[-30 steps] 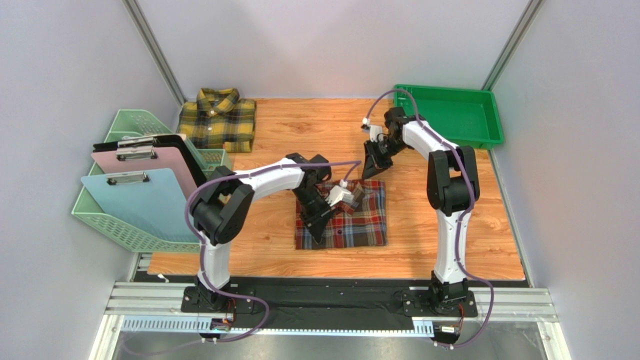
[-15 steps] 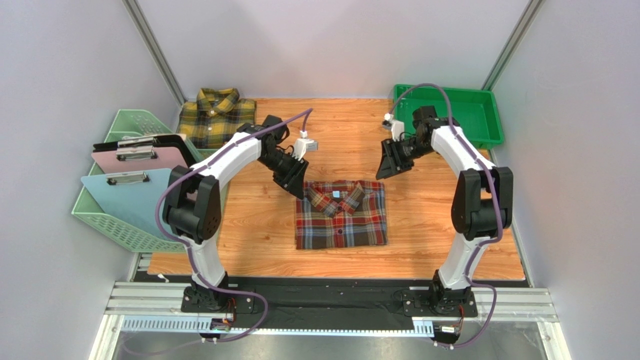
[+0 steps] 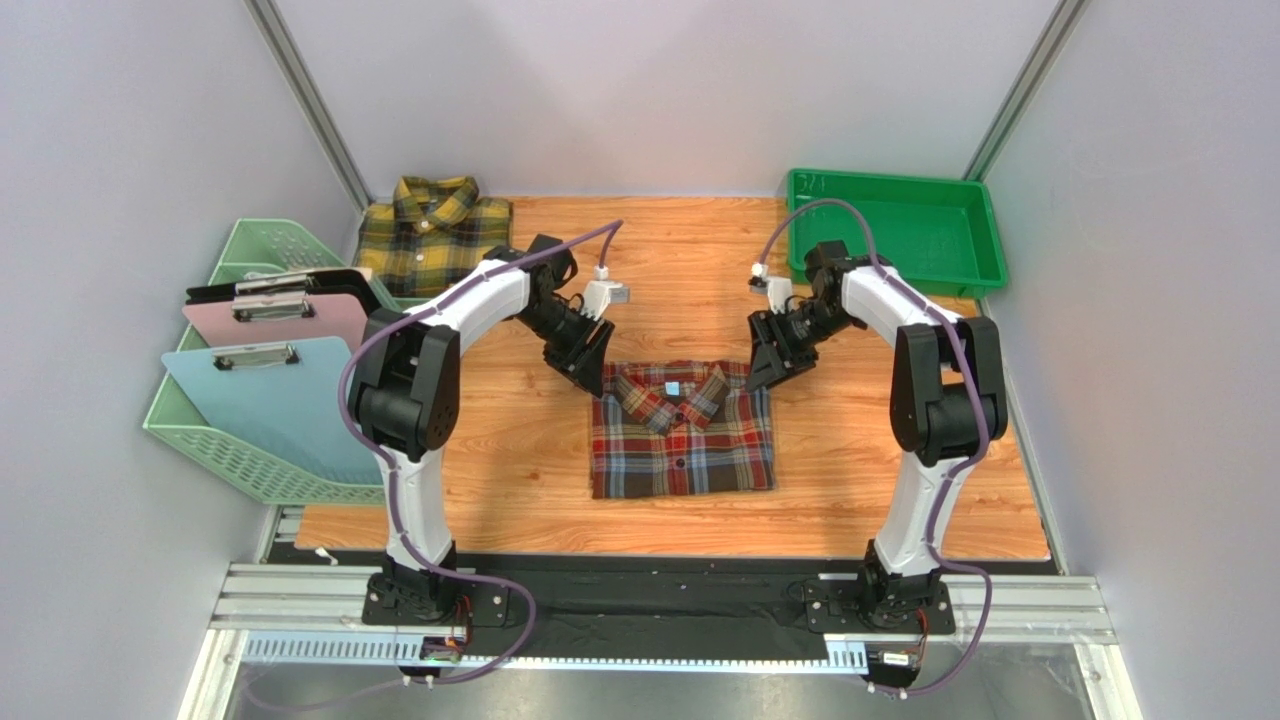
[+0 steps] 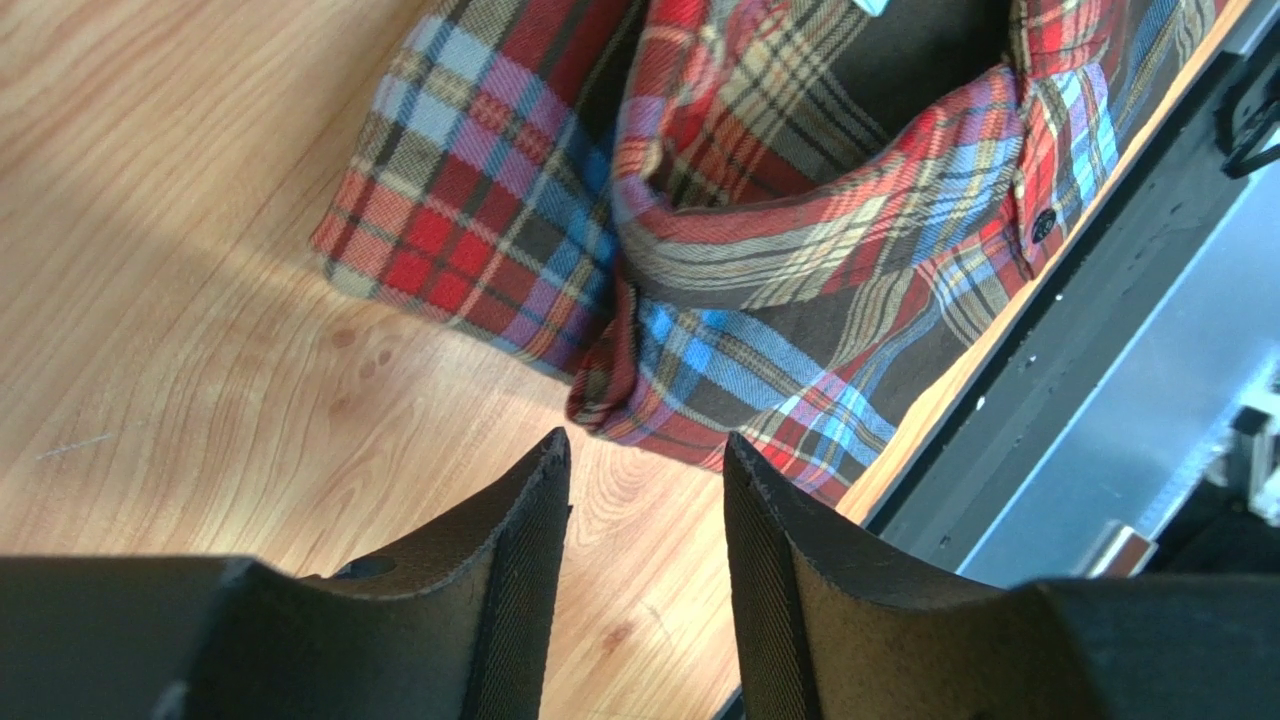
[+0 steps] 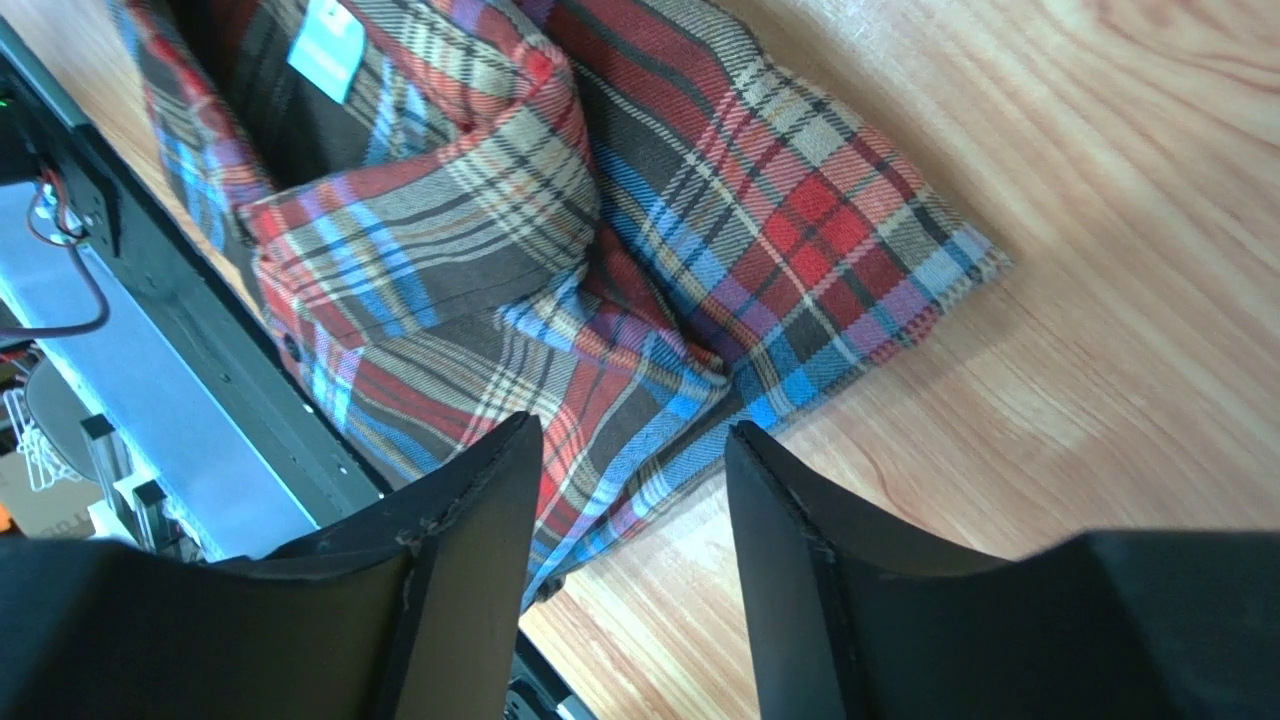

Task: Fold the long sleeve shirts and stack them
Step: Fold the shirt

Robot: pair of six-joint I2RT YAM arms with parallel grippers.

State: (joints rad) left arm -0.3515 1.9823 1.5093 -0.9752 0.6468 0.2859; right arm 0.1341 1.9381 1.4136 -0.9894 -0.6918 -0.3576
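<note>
Wood tabletop, grey walls. Mint basket with clipboards far left. Yellow plaid shirt folded, back-left corner. Left gripper empty, jaws partway apart, low beside collar-end corner of red plaid shirt, which lies folded flat mid-table. Right gripper also parted, empty, over opposite shoulder. Green tray back right.

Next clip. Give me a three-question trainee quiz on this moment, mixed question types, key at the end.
1. True or false: the folded red, brown and navy plaid flannel shirt lies apart from the folded yellow and dark check flannel shirt.
2. The left gripper and right gripper are: A shut on cloth; B open, holding nothing; C out of view.
3. Fill in: the green plastic tray sits at the far ____ corner of the wooden table.
Key: 1 true; 2 B; 3 right.
</note>
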